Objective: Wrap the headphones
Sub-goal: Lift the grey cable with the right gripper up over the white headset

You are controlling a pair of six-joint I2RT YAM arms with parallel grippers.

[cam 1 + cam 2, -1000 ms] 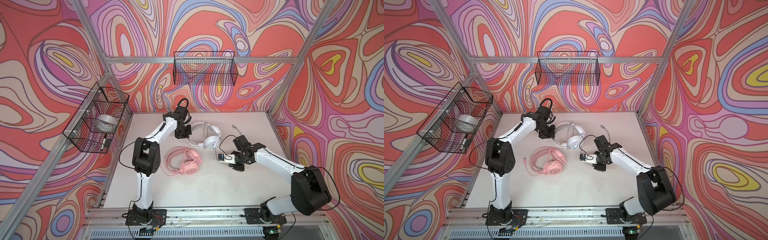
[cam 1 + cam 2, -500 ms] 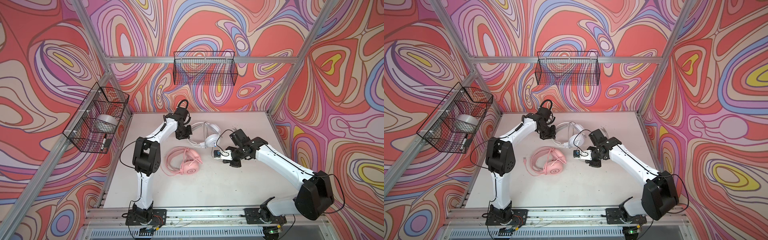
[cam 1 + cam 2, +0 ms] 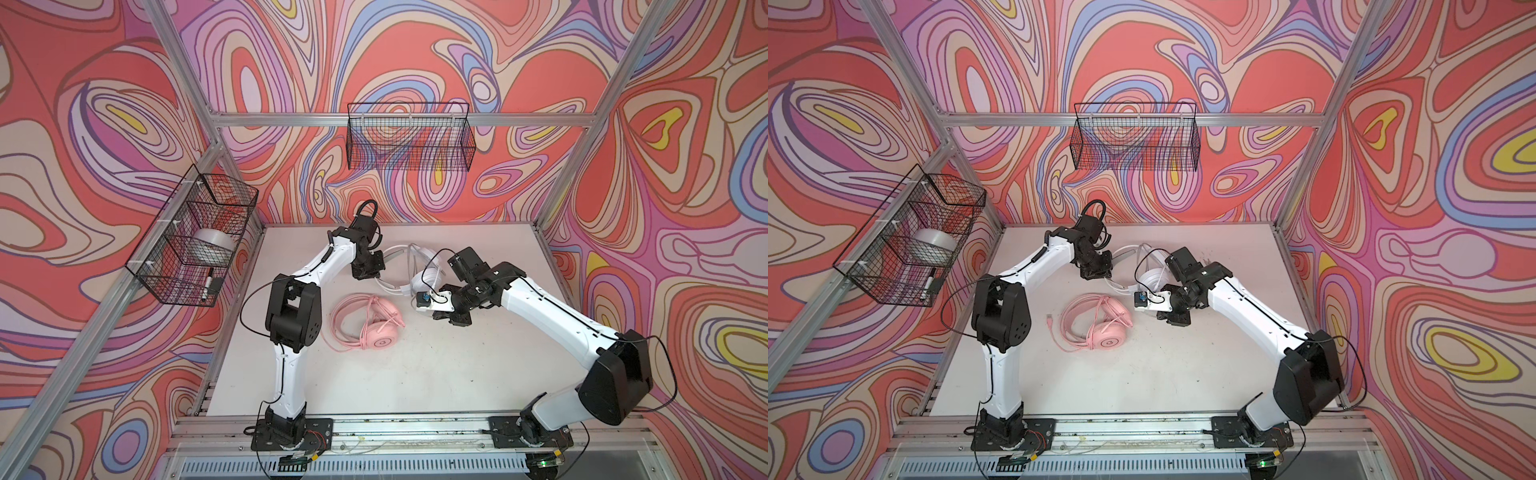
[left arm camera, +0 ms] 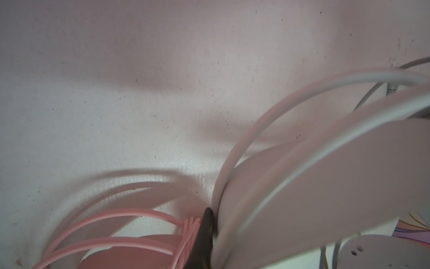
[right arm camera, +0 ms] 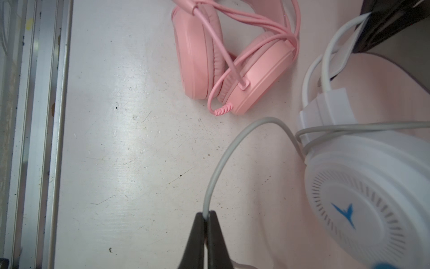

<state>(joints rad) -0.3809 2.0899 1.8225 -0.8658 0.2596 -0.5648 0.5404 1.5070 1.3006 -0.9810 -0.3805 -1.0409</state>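
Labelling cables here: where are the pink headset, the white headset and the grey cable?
pink headset [image 5: 263,76], right wrist view, earcup shell.
white headset [image 5: 372,198], right wrist view, earcup face.
grey cable [image 5: 220,164], right wrist view, middle of its curve.

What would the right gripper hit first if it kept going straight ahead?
Probably the pink headphones: the right gripper, shut on the grey cable, points at their earcups across bare table. It may touch the table first; depth is unclear.

Both top views are bright, even and sharp, with soft shadows on the matte white tabletop [image 3: 415,374]. The left wrist view is dim, its white plastic headset [image 4: 325,198] blurred. Glare streaks the tabletop in the right wrist view; the thin grey cable [image 5: 221,160] is crisp.
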